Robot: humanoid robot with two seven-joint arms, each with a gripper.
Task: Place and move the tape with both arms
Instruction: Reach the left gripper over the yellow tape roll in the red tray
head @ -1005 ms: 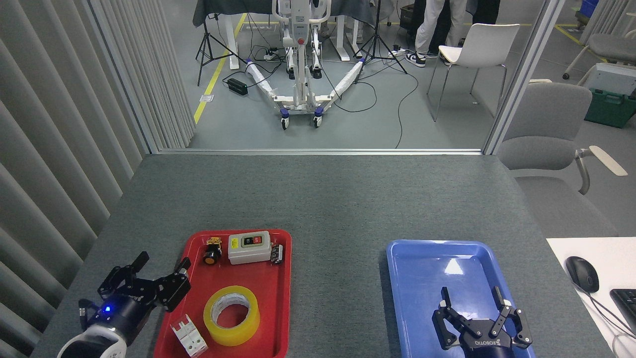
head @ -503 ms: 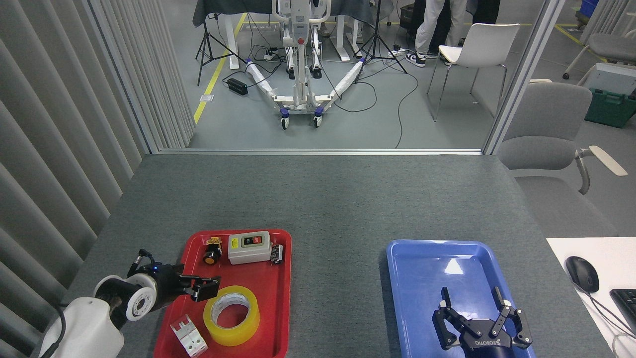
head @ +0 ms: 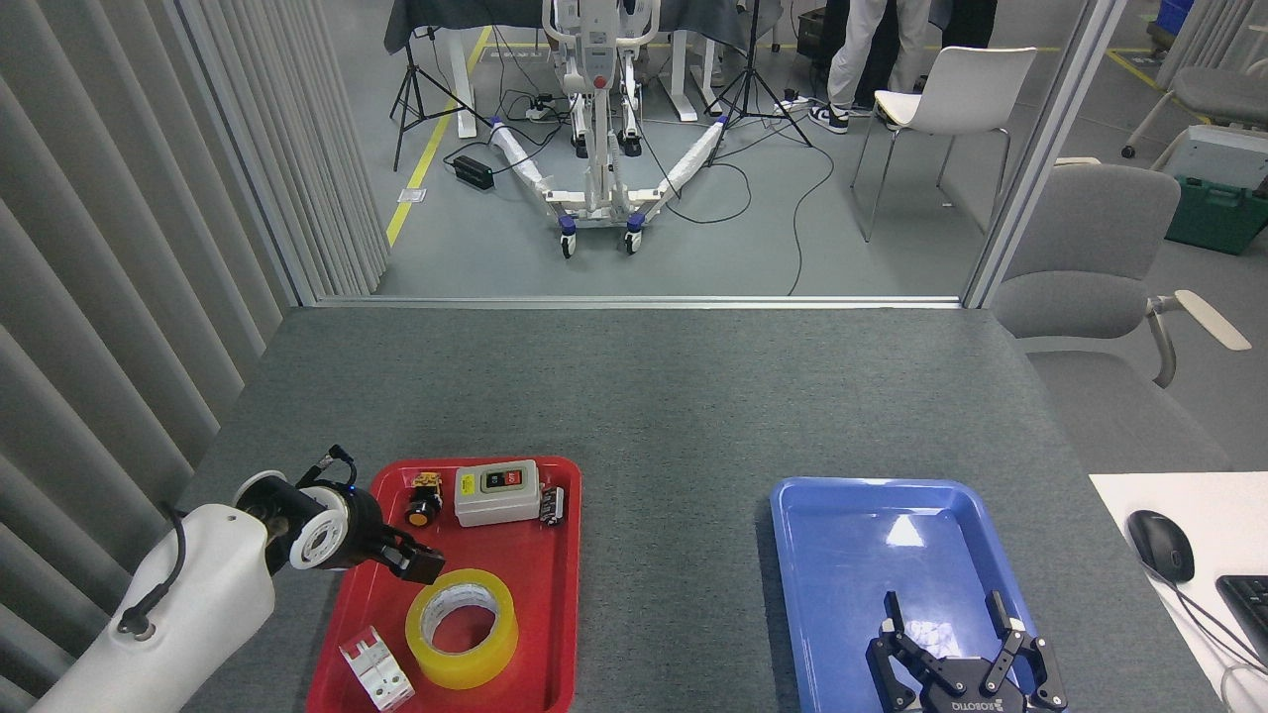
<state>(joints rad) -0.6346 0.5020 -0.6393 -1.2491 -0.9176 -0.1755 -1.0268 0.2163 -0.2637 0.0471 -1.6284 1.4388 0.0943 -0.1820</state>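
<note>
The tape (head: 462, 674), a yellow roll with a white core, lies flat in the near part of the red tray (head: 540, 594). My left gripper (head: 418, 562) hovers just above and left of the roll's far edge, over the tray. It is dark and seen side-on, so how its jaws stand is unclear. My right gripper (head: 947, 616) is open at the bottom right, above the near end of the blue tray (head: 852, 550), with nothing between its fingers.
The red tray also holds a grey switch box (head: 495, 491), a small push button (head: 423, 501) and a white breaker (head: 374, 670). A mouse (head: 1160, 545) and keyboard (head: 1250, 599) lie on a white desk at the right. Bare grey table (head: 644, 396) stretches beyond both trays.
My left arm has swung down and to the right, from beside the red tray to over it near the tape. The right gripper has dropped slightly toward the bottom edge.
</note>
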